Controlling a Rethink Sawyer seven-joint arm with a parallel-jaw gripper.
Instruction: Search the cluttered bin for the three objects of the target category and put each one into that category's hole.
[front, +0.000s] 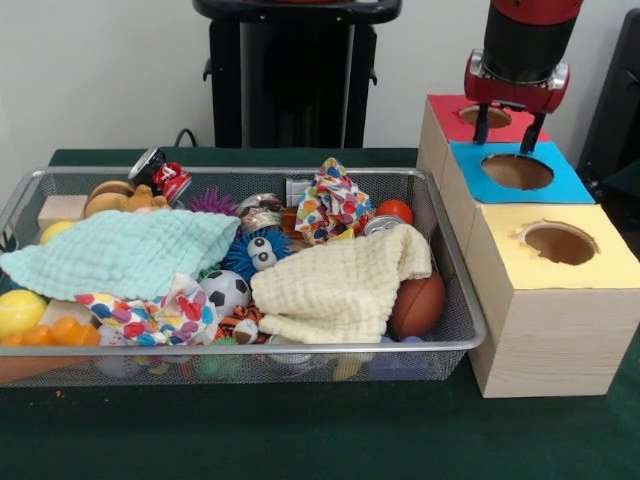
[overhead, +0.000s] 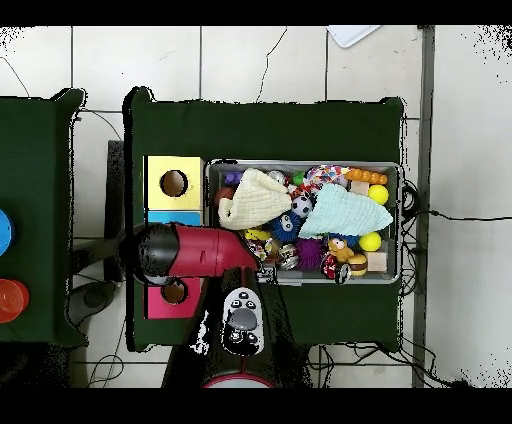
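The wire mesh bin (front: 455, 262) sits on the green table, full of toys and cloths; it also shows in the overhead view (overhead: 300, 164). No crushed clear bottle with a blue label shows in either view. The blue-surround hole (front: 517, 172) is the middle one on the row of wooden boxes to the right of the bin. My gripper (front: 508, 130) hangs just above that hole's far rim, open and empty. In the overhead view my red arm (overhead: 195, 252) covers the gripper and the blue hole.
A red-surround hole (front: 485, 115) lies behind the blue one and a yellow-surround hole (front: 560, 243) in front. A mint cloth (front: 130, 250) and a cream cloth (front: 340, 285) cover much of the bin. Balls, dented cans (front: 262, 217) and plush toys lie around them.
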